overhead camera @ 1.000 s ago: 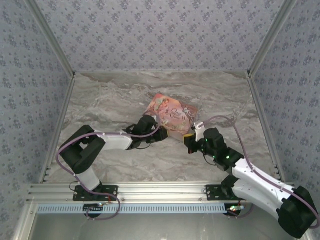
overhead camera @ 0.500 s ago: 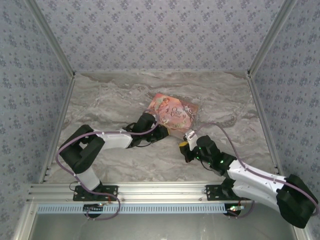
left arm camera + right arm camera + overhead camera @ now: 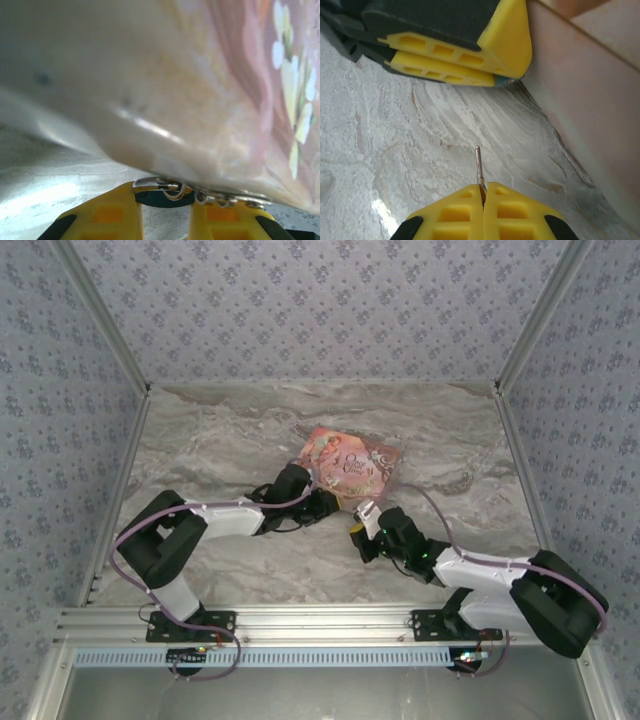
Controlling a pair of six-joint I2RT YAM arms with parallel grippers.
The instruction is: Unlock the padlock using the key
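Yellow fingers [image 3: 125, 200] of the left gripper [image 3: 325, 506], just left of centre in the top view, stand a narrow gap apart and pinch the padlock [image 3: 163, 200]. Its small dark body and thin metal shackle sit between their tips, at the bottom centre of the left wrist view. The lock is tight against the lower left edge of the pink pouch [image 3: 350, 468], which rests on the marble table [image 3: 220, 440] at mid-frame. Just right of that, the right gripper [image 3: 358, 531] is clamped fully on the key [image 3: 479, 167]. The key's thin blade sticks up from between the pressed pads toward the left fingers, with a gap between them.
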